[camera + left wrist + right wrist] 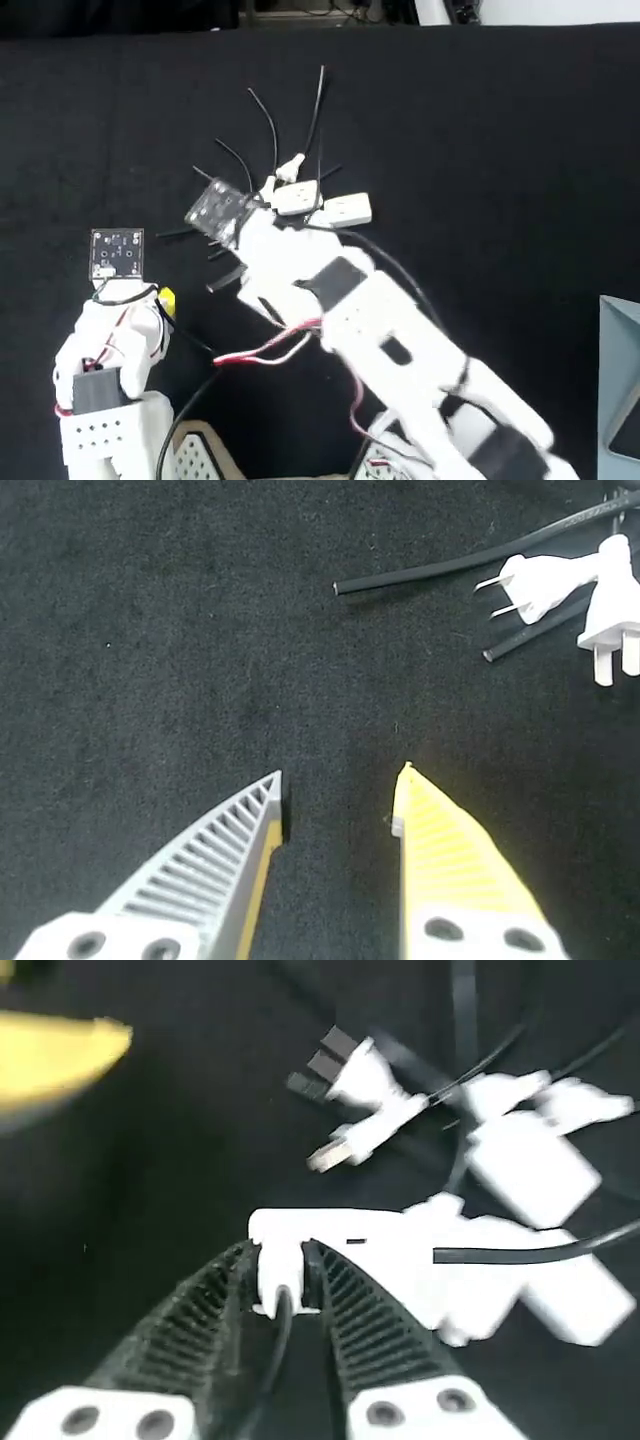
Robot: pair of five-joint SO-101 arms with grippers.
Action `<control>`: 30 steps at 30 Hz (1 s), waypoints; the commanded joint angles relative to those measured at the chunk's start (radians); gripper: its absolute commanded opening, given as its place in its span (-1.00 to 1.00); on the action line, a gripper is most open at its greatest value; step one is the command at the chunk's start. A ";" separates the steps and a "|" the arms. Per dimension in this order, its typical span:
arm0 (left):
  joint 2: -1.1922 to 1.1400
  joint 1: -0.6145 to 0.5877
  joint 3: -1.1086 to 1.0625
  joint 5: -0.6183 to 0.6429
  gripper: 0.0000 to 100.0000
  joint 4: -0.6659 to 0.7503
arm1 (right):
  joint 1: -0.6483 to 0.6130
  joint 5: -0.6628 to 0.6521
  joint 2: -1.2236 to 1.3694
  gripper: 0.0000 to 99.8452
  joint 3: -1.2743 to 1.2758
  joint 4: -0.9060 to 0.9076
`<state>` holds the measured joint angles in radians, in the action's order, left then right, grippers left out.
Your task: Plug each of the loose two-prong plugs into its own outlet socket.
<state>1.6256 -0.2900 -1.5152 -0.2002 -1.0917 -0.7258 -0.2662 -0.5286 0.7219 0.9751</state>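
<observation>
Over the far middle of the bench (480,120), the right arm (380,320) leans into clustered outlet sockets (345,210). Near left, the left pincer (340,790) gapes above bare bench, two loose plugs (535,585) beyond it. The right pincer (280,1255) clamps a white plug (300,1228); crowded cords (520,1255) may drag it aside, I think.

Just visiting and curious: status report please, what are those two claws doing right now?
Left gripper open, above bare black table. Right gripper shut on white plug. Black cords crossing close by.
</observation>
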 commanded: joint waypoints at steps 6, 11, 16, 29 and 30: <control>0.008 -0.008 0.002 0.003 -0.62 0.015 | 0.247 0.006 0.004 -0.98 -0.236 -0.074; 0.008 -0.008 0.002 0.003 -0.62 0.015 | 0.339 0.006 0.162 -0.98 -0.242 -0.365; 0.008 -0.008 -0.010 0.002 -0.62 0.021 | 0.364 0.008 0.315 -0.98 -0.246 -0.606; 0.008 -0.008 -0.013 0.002 -0.62 0.021 | 0.457 0.014 0.490 -0.98 -0.246 -0.832; 0.008 -0.008 -0.013 0.002 -0.62 0.021 | 0.476 0.014 0.490 -0.98 -0.246 -0.832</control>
<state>1.6256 -0.2900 -1.5336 -0.2002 -1.0917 -0.3191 -0.2601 -0.0299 0.5378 0.1680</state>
